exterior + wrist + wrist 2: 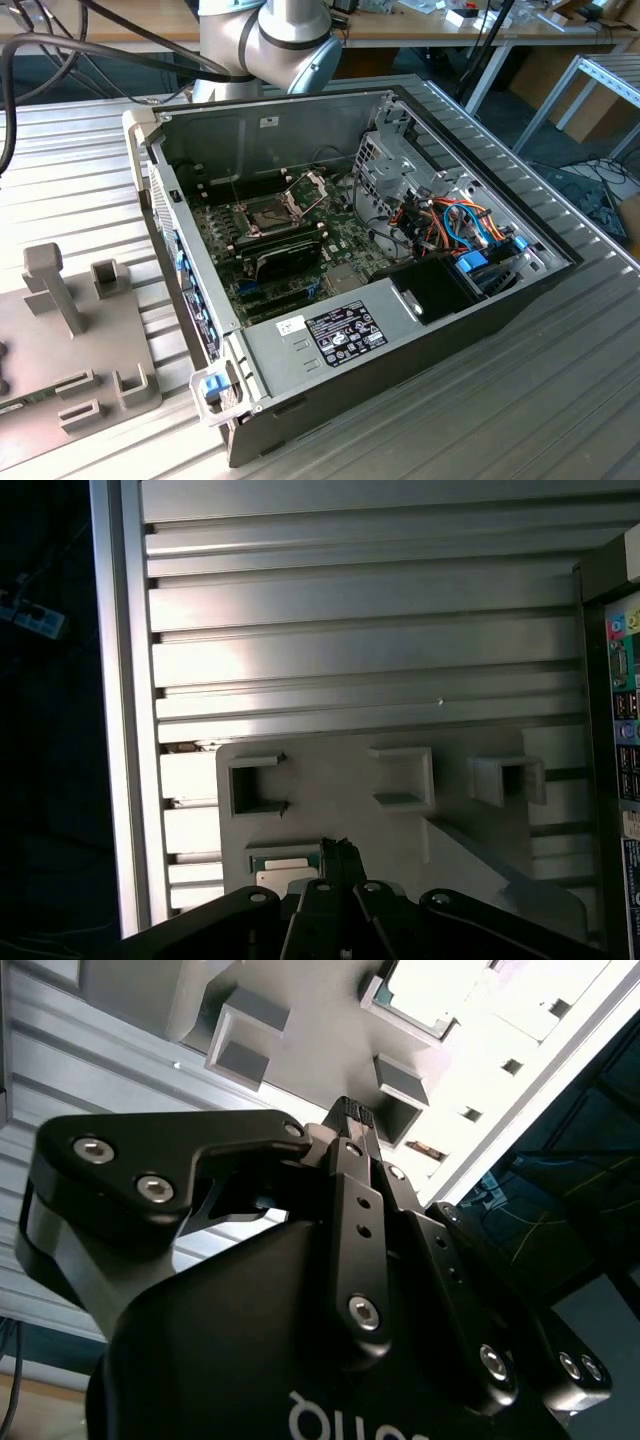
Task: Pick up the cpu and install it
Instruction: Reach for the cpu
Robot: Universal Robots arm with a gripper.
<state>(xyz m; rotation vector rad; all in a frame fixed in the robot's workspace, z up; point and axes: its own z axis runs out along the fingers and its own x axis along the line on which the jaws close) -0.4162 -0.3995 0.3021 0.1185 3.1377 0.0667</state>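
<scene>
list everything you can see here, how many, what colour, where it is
table: one, silver ribbed metal, under everything
computer case: one, grey and black, lying open on the table
motherboard: one, green, inside the case
socket frame: one, bare metal, hinged up on the motherboard
memory module: one, black, beside the socket
cables: several, orange and blue, at the case's end on the exterior view's right
fixture plate: one, grey, on the table beside the case
cpu: one, silver-grey, lying in a plate pocket
arm: one, grey, behind the case
gripper: one, black, fingers shut, over the plate by the cpu

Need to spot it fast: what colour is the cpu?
The cpu has a silver-grey top, greenish rim; best in the first wrist view.
</scene>
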